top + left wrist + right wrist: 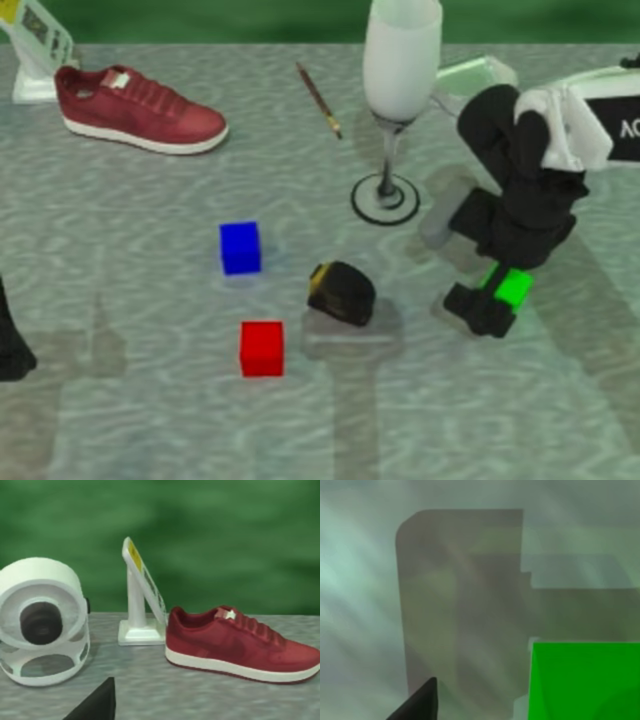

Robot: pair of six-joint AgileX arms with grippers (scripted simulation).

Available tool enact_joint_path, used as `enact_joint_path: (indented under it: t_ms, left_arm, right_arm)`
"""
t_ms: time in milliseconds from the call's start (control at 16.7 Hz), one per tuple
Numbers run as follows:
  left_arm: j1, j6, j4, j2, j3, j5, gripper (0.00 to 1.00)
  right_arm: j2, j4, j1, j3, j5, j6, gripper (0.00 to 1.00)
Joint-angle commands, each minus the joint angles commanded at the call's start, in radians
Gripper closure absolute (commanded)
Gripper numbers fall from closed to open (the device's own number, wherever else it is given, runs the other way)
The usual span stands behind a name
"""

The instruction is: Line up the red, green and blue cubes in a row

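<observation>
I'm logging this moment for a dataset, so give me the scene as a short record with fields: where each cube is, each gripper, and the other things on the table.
red cube: on the table, left of centre, near edge
blue cube: just behind the red one, apart from it
green cube: at the right, between the right gripper's fingers
right gripper: at the green cube, right of the tape measure
left gripper: at the table's left edge
row: not formed
other things: sneaker, wine glass, pencil
</observation>
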Motion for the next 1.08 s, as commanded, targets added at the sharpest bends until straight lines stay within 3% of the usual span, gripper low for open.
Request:
enact_joint_path:
  t_ms: [180, 960, 1080]
  left_arm:
    - [0.0, 0.0, 0.0, 0.0, 0.0, 0.0, 0.0]
    - [0.0, 0.0, 0.0, 0.0, 0.0, 0.0, 0.0]
    - [0.0, 0.0, 0.0, 0.0, 0.0, 0.0, 0.0]
  right_arm:
    - [0.0, 0.0, 0.0, 0.0, 0.0, 0.0, 0.0]
    - [0.0, 0.0, 0.0, 0.0, 0.0, 0.0, 0.98]
    - [0.0, 0.0, 0.0, 0.0, 0.0, 0.0, 1.0]
